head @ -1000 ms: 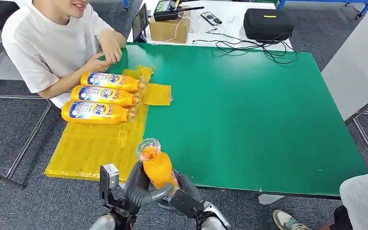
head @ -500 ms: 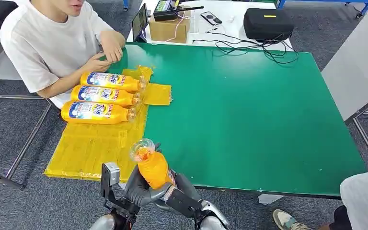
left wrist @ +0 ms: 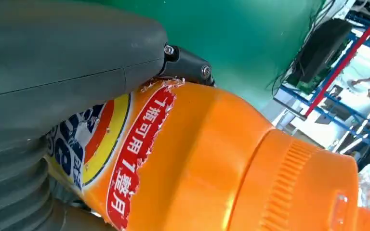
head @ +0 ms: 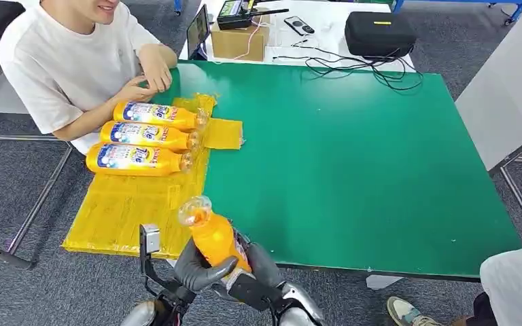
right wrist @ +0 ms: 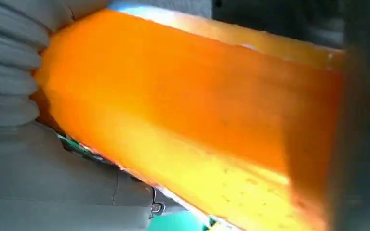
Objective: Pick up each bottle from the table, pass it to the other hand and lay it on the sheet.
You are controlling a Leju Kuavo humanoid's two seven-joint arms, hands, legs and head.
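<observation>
At the near edge of the green table (head: 353, 170), low in the head view: one orange bottle (head: 216, 238), held off the surface and tilted, its clear cap end leaning up and toward the yellow sheet (head: 126, 210). Both hands are on it. The left hand (head: 200, 268) wraps the lower body from the left side, its grey thumb curled across the front; the right hand (head: 258, 265) clasps the same lower body from the right. The two hands touch or nearly touch around the bottle. The left wrist view shows the thick grey thumb lying over the bottle's label, with red and blue print on it, and the ribbed orange cap collar beyond. The right wrist view shows the orange body pressed close against the grey hand.

On the sheet, at the table's left side: three orange bottles (head: 146, 136) lying flat, side by side, caps pointing toward the table's middle.

Beside the far left corner: a person in a white shirt (head: 61, 68), seated, forearms by the sheet.

Beyond the far edge: a cardboard box (head: 239, 41), a black case (head: 379, 32), loose black cables (head: 353, 64).
</observation>
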